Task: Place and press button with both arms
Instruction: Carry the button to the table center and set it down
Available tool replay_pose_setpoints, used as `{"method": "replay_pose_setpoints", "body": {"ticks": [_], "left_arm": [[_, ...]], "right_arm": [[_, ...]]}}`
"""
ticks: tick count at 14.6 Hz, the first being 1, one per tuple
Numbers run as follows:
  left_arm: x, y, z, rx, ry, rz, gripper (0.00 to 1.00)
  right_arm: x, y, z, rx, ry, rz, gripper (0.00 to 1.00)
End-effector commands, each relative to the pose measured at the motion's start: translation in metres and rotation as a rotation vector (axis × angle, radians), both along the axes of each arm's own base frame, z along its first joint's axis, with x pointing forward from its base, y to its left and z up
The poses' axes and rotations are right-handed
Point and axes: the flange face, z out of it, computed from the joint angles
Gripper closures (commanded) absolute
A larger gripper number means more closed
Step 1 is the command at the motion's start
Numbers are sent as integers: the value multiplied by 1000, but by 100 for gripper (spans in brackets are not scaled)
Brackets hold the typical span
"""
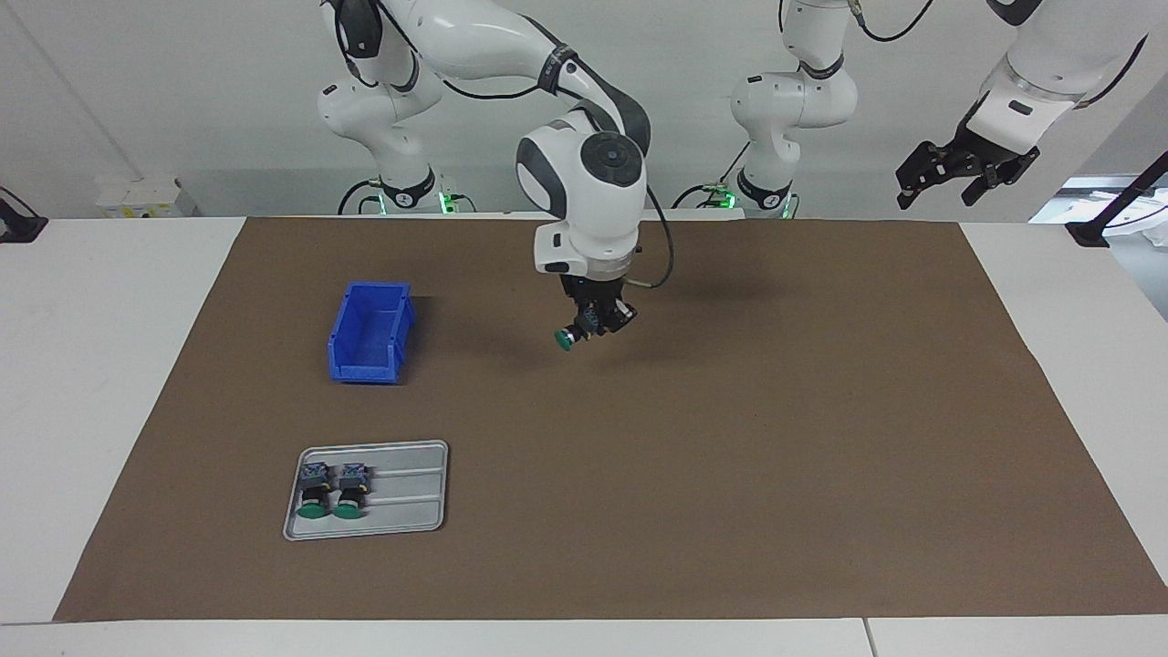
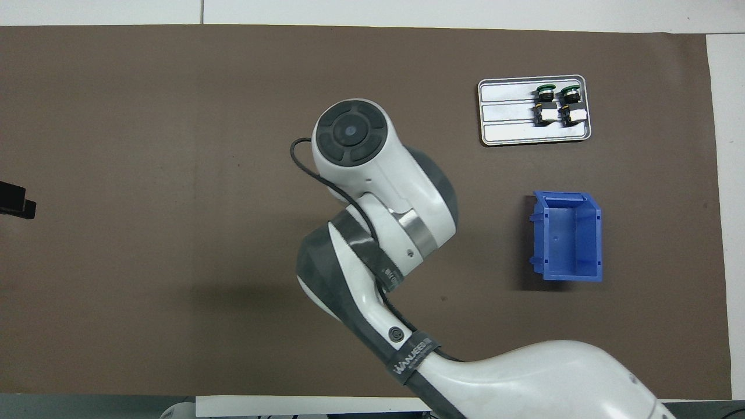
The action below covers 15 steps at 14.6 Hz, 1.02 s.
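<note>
My right gripper [image 1: 598, 321] is shut on a button [image 1: 573, 334] with a green cap. It holds the button tilted, a little above the middle of the brown mat [image 1: 730, 438]. In the overhead view the right arm's wrist [image 2: 355, 139] hides this gripper and the button. Two more buttons [image 1: 332, 491] lie side by side in a grey metal tray [image 1: 411, 525]; they also show in the overhead view [image 2: 557, 103]. My left gripper [image 1: 963, 173] is open and empty, and waits raised over the mat's edge at the left arm's end. Its tip shows in the overhead view [image 2: 14, 203].
An empty blue bin [image 1: 370, 333] stands on the mat toward the right arm's end, nearer to the robots than the tray [image 2: 506, 125]. The bin also shows in the overhead view [image 2: 570, 235]. White table [image 1: 109, 365] borders the mat.
</note>
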Motion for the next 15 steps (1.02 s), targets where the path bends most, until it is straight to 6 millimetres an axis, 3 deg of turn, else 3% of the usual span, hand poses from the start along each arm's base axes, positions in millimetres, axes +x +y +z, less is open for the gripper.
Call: {"method": "replay_pose_setpoints", "body": {"ticks": [1, 3, 6, 12, 15], "left_arm": [[-6, -1, 0, 10, -17, 5, 0], [-6, 0, 0, 10, -16, 5, 0], [-6, 1, 0, 10, -16, 13, 0], [-7, 2, -3, 12, -11, 30, 0], [-9, 2, -4, 12, -8, 29, 0]], "right_arm": [[3, 24, -46, 15, -8, -266, 100], [0, 50, -61, 89, -53, -392, 100], [-18, 71, -86, 77, -52, -362, 98], [-22, 74, -111, 51, -50, -347, 93], [-23, 73, -116, 62, -56, -347, 73]]}}
